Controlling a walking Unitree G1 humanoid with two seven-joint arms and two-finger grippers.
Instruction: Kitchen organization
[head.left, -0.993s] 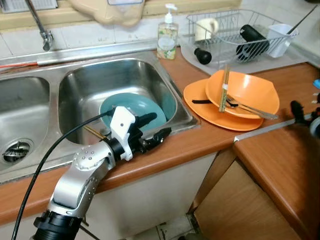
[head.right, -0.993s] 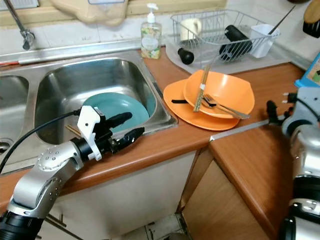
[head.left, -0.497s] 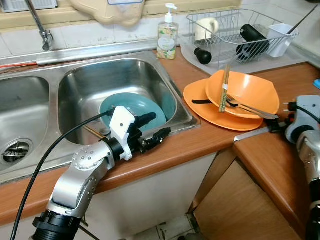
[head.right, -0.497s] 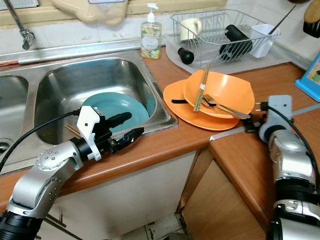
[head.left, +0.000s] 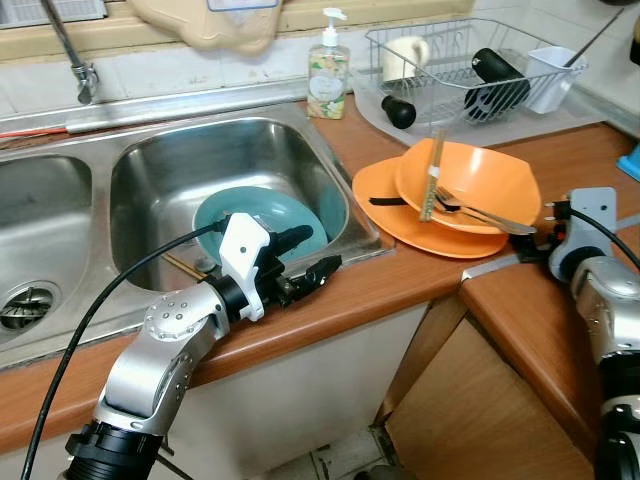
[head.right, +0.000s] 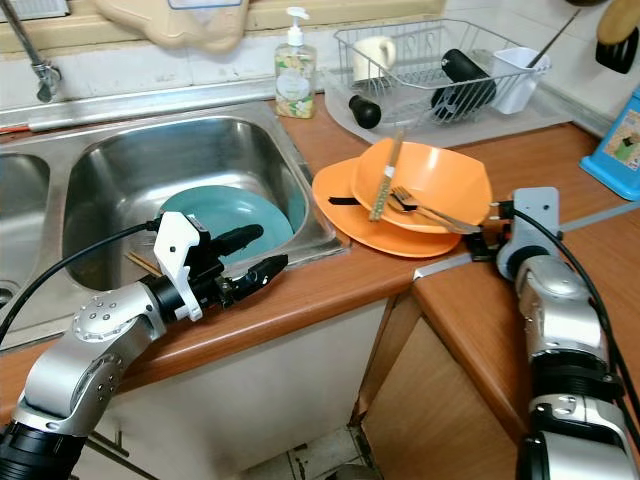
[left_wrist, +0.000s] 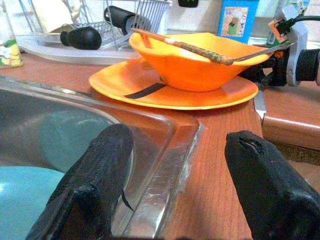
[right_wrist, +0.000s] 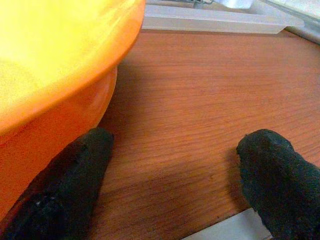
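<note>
From the left eye, the left gripper hangs over the front rim of the sink, fingers spread wide and holding nothing. Just beyond it a teal plate lies in the right basin. On the wooden counter to the right an orange bowl sits on an orange plate; a fork and a pair of chopsticks rest across the bowl. The right gripper sits at counter level just beside the bowl's right edge. Behind are a soap bottle, a tap and a dish rack.

The right eye gives the same layout, with a blue box at the far right of the counter.

In the left wrist view the two fingers stand far apart and empty, the sink rim between them, the teal plate below and the orange bowl well ahead past the rim.

In the right wrist view the fingers are spread wide and grip nothing; one lies under the bowl's rim, close against the orange plate, and the other rests apart above bare counter.
</note>
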